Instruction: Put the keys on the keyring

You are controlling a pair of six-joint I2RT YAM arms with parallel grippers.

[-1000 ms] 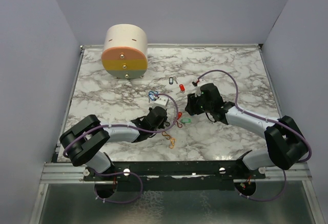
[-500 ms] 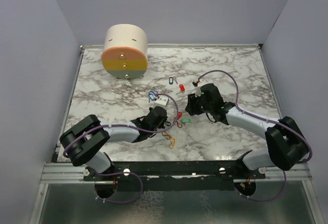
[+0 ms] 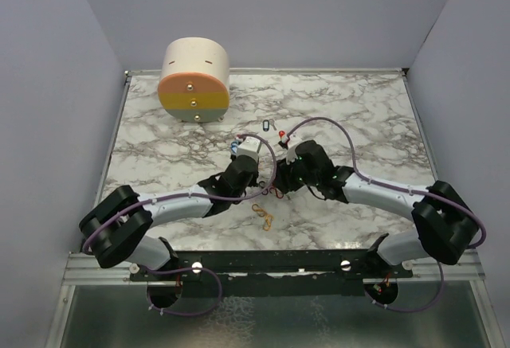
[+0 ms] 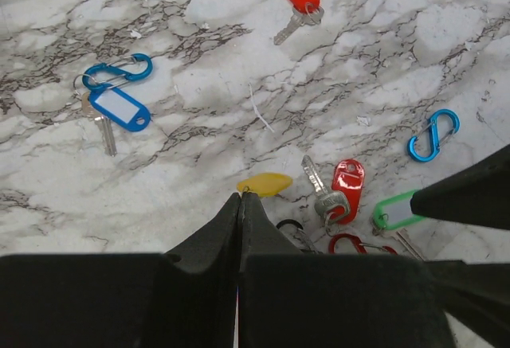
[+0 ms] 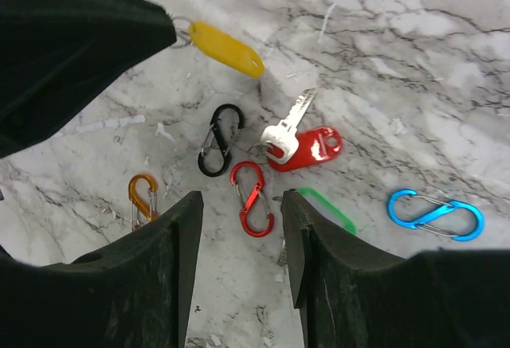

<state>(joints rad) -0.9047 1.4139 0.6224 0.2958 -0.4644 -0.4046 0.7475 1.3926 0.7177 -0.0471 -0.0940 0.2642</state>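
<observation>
Early going, by the look of it. Scattered loose near the middle of the white marble-patterned surface [image 4: 382,53]: black figure-eight clip [image 5: 219,139], red figure-eight clip [image 5: 253,199], orange figure-eight clip [image 5: 142,197], bright blue figure-eight clip [image 5: 436,214], green oblong tag [image 5: 327,209], and glossy red oblong tag [image 5: 307,147] joined to a silver key [image 5: 287,129].

Farther off, seemingly linked already: blue-framed oblong tag [image 4: 119,109] touching a second blue clip [image 4: 118,72].

Left tool [image 4: 240,201] pressed together, apparently nipping the wire ring of the yellow oblong plastic tag [image 5: 227,48]. Right tool [image 5: 241,236] spread and empty, hovering over the red clip.

Still to do: threading most pieces. All tiny, thin and glossy, so probably fiddly to pinch.
</observation>
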